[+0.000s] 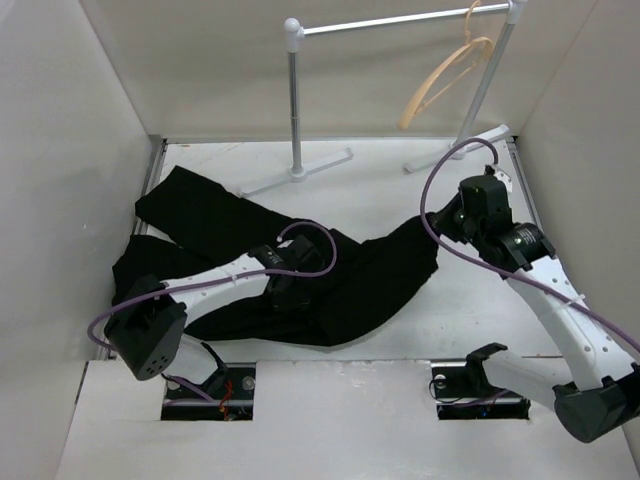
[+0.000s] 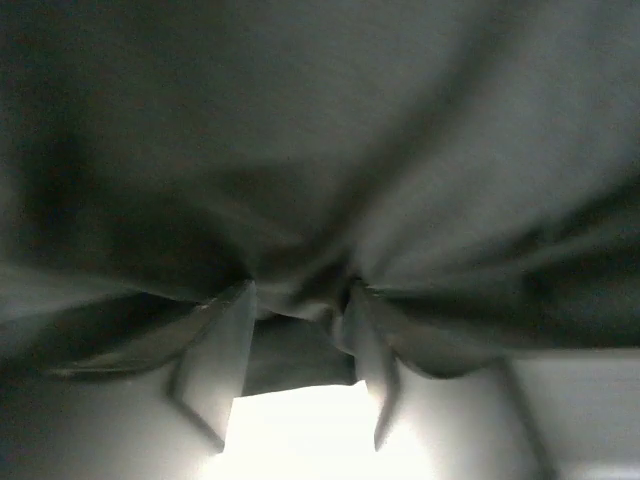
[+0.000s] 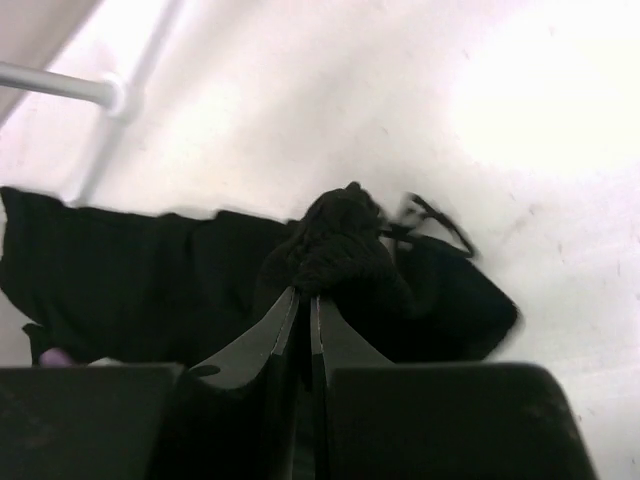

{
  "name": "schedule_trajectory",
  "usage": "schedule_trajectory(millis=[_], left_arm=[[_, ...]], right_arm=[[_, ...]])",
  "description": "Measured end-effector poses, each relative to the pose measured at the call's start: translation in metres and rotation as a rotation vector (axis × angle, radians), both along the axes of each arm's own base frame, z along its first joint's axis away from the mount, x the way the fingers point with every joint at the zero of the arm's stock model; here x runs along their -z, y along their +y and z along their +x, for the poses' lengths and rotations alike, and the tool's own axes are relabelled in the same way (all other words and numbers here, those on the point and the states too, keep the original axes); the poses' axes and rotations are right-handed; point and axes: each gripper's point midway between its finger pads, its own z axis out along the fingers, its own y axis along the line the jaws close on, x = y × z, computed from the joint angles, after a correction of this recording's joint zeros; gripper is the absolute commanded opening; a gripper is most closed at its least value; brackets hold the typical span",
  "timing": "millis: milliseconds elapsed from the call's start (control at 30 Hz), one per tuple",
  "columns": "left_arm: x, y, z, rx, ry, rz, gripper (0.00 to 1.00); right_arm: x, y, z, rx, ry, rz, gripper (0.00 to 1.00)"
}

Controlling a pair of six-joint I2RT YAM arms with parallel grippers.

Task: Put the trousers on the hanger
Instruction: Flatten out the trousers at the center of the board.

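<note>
The black trousers (image 1: 200, 215) lie crumpled across the table from the far left to the middle right. My left gripper (image 1: 290, 285) is down on their middle. In the left wrist view the fabric (image 2: 400, 150) fills the frame and its folds bunch between the fingertips of the left gripper (image 2: 300, 290), which is closing on it. My right gripper (image 1: 442, 225) is at the trousers' right end. In the right wrist view the right gripper (image 3: 305, 293) is shut on a raised bunch of black fabric (image 3: 340, 240). The tan hanger (image 1: 445, 80) hangs on the rack at the back right.
The white tubular rack (image 1: 295, 100) stands at the back with its feet on the table, and its bar also shows in the right wrist view (image 3: 60, 85). White walls close in the left, right and back sides. Purple cables loop over both arms.
</note>
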Motion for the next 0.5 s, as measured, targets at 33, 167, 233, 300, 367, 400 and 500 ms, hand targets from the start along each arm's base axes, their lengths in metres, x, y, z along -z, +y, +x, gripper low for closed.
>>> schedule_trajectory(millis=[33,167,233,300,367,400,500], left_arm=[[0.003,0.005,0.003,-0.019,-0.004,0.015,0.17],[0.005,0.029,0.038,-0.148,-0.06,0.04,0.07],[0.0,0.044,0.06,-0.232,-0.098,0.036,0.06],[-0.01,0.057,0.082,-0.307,-0.14,0.029,0.06],[-0.022,0.066,0.103,-0.359,-0.19,0.024,0.06],[-0.029,0.071,0.113,-0.381,-0.214,0.022,0.06],[-0.043,0.074,0.137,-0.411,-0.262,0.016,0.1]], right_arm=[[-0.008,0.002,0.002,-0.003,-0.021,-0.011,0.11],[-0.012,0.004,0.009,-0.007,-0.032,-0.081,0.11],[-0.006,0.005,0.015,-0.008,-0.014,-0.121,0.11],[0.002,0.007,0.024,-0.011,0.011,-0.152,0.11],[0.011,0.011,0.039,-0.012,0.039,-0.178,0.1],[0.017,0.013,0.049,-0.009,0.054,-0.191,0.09],[0.04,0.015,0.084,0.012,0.09,-0.222,0.09]])
